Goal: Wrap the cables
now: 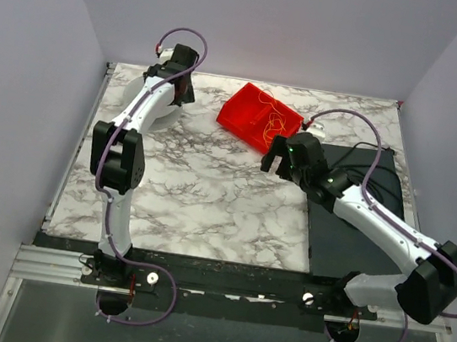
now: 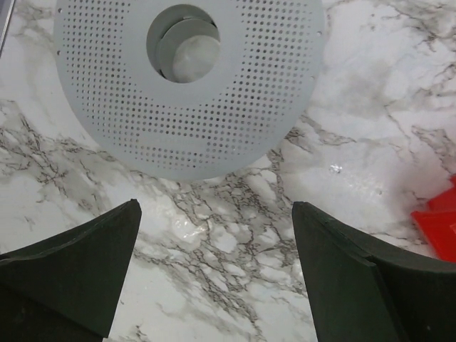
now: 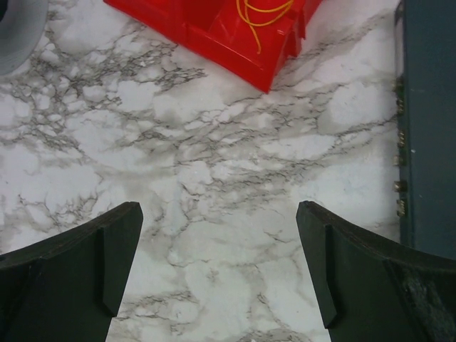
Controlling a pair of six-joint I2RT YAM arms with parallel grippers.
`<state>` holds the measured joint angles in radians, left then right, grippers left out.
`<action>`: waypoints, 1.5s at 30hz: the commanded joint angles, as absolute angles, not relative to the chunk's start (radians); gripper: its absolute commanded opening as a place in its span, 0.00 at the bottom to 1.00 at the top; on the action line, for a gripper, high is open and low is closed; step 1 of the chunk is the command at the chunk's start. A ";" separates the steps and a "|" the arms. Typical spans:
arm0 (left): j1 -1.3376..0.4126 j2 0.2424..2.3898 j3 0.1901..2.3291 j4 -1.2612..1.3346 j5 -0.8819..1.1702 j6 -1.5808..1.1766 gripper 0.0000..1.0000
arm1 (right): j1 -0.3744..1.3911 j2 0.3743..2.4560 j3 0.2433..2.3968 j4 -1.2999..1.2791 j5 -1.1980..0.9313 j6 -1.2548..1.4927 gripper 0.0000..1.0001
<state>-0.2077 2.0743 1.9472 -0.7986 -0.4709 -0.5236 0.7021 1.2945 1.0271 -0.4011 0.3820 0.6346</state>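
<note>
Before the left gripper (image 2: 215,206) — a perforated disc (image 2: 92,107); overhead, cables (image 1: 268,114) on red tray (image 1: 234,117).

We see two arms built alike: the left arm (image 1: 149,100) and the right arm (image 1: 375,215) each have white links joined by blocky black joint housings. A thin purple cable (image 1: 185,31) loops along each arm. Small green lights (image 1: 289,151) glow on the right arm's black wrist. At 6 o'clock a black rail (image 1: 228,294) carries both bases and shows pale round screw heads (image 1: 307,299). The jaws are dark, matte and wedge-shaped.
</note>
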 commanded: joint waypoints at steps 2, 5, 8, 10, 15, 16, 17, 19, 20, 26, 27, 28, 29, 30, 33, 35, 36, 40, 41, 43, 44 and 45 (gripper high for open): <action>-0.145 2.038 1.934 -0.855 -0.425 -0.518 0.90 | 0.706 1.463 1.169 -0.304 0.253 0.635 1.00; -0.094 2.037 1.916 -0.876 -0.317 -0.573 0.90 | 0.706 1.513 1.217 -0.293 0.212 0.640 1.00; -0.012 1.952 1.744 -0.753 -0.151 -0.662 0.88 | 0.707 1.521 1.216 -0.276 0.199 0.640 1.00; 0.046 1.903 1.660 -0.687 -0.081 -0.705 0.88 | 0.707 1.522 1.202 -0.269 0.192 0.641 1.00; 0.152 1.811 1.466 -0.487 0.110 -0.854 0.88 | 0.707 1.539 1.177 -0.258 0.151 0.655 1.00; 0.164 1.798 1.437 -0.444 0.134 -0.879 0.88 | 0.707 1.543 1.175 -0.258 0.143 0.658 1.00; 0.176 1.791 1.409 -0.402 0.159 -0.912 0.88 | 0.707 1.544 1.172 -0.258 0.137 0.659 1.00; 0.198 1.788 1.369 -0.333 0.201 -0.975 0.88 | 0.707 1.543 1.166 -0.258 0.130 0.658 1.00; 0.210 1.788 1.352 -0.296 0.222 -1.005 0.88 | 0.707 1.542 1.163 -0.260 0.130 0.656 1.00; 0.262 1.807 1.229 -0.043 0.292 -1.219 0.85 | 0.707 1.530 1.159 -0.283 0.135 0.644 1.00; 0.266 1.816 1.225 -0.030 0.292 -1.239 0.84 | 0.707 1.531 1.158 -0.287 0.136 0.640 1.00; 0.268 1.825 1.214 -0.008 0.292 -1.262 0.84 | 0.707 1.529 1.157 -0.292 0.139 0.640 1.00; 0.271 1.830 1.201 0.026 0.295 -1.285 0.83 | 0.707 1.528 1.155 -0.296 0.142 0.638 1.00; 0.274 1.837 1.179 0.067 0.300 -1.316 0.82 | 0.707 1.526 1.154 -0.298 0.144 0.638 1.00; 0.278 1.855 1.139 0.169 0.299 -1.381 0.79 | 0.707 1.526 1.149 -0.306 0.149 0.635 1.00; 0.279 1.877 1.141 0.192 0.301 -1.399 0.77 | 0.707 1.529 1.148 -0.312 0.150 0.634 1.00; 0.278 1.888 1.145 0.193 0.303 -1.406 0.75 | 0.707 1.530 1.146 -0.314 0.149 0.634 1.00; 0.276 1.914 1.125 0.224 0.294 -1.439 0.72 | 0.707 1.534 1.138 -0.319 0.144 0.635 1.00; 0.276 1.918 1.120 0.234 0.291 -1.443 0.71 | 0.707 1.535 1.137 -0.320 0.144 0.635 1.00; 0.276 1.928 1.111 0.259 0.287 -1.447 0.69 | 0.707 1.536 1.136 -0.321 0.143 0.637 1.00; 0.276 1.937 1.112 0.268 0.288 -1.449 0.67 | 0.707 1.535 1.135 -0.321 0.141 0.638 1.00; 0.276 1.946 1.112 0.281 0.292 -1.449 0.65 | 0.707 1.537 1.134 -0.321 0.140 0.635 1.00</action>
